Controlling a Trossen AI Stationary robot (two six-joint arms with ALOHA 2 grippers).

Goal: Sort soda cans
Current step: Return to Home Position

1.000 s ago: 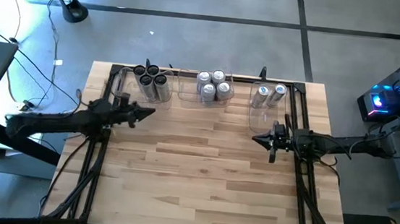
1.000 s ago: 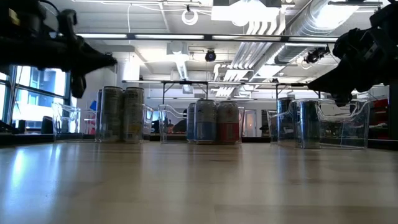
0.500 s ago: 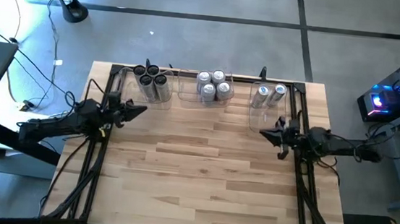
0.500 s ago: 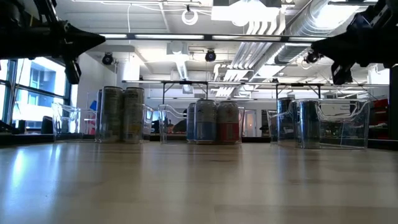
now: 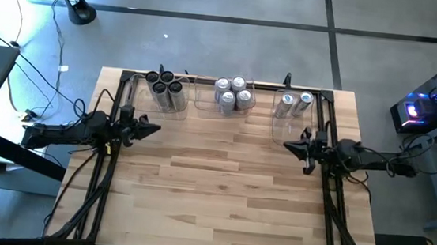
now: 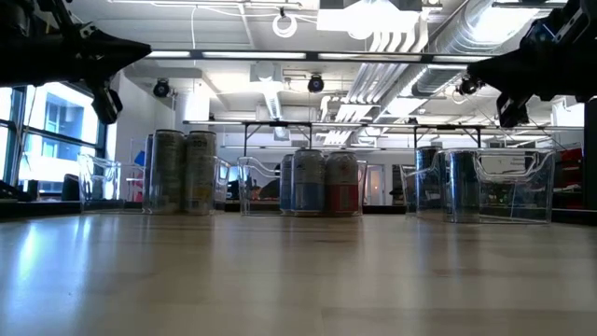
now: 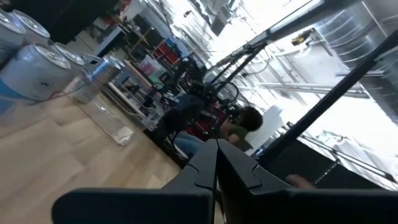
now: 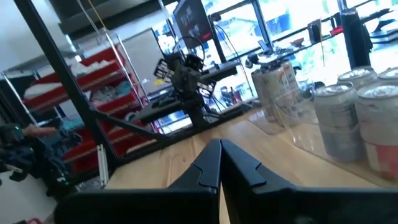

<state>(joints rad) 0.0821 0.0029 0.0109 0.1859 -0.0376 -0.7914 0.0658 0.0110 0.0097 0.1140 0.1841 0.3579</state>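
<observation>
The soda cans stand upright in three clear bins along the table's far edge: several dark cans (image 5: pixel 166 86) at the left, several silver cans with red (image 5: pixel 233 94) in the middle, two silver cans (image 5: pixel 293 103) at the right. The low view shows the same rows of cans (image 6: pixel 317 182). My left gripper (image 5: pixel 155 126) hovers shut and empty near the left edge, clear of the dark cans. At the right edge my right gripper (image 5: pixel 286 147) is shut, empty and in front of the right bin. Both point about level across the table, high above the wood (image 6: pixel 140 49) (image 6: pixel 474 70).
The clear bins (image 5: pixel 130 92) (image 5: pixel 205 99) (image 5: pixel 278 126) line the far edge. Dark frame rails (image 5: pixel 103 176) (image 5: pixel 337 204) run along both sides of the wooden table top (image 5: pixel 221 186). A person (image 7: pixel 239 124) sits in the room beyond the table.
Both grippers have risen and tipped up from a downward slant to about level, staying shut. My left gripper has drawn back toward the table's left edge and swung slightly toward the near edge. My right gripper has drawn back a little toward the right edge. The cans have not moved.
</observation>
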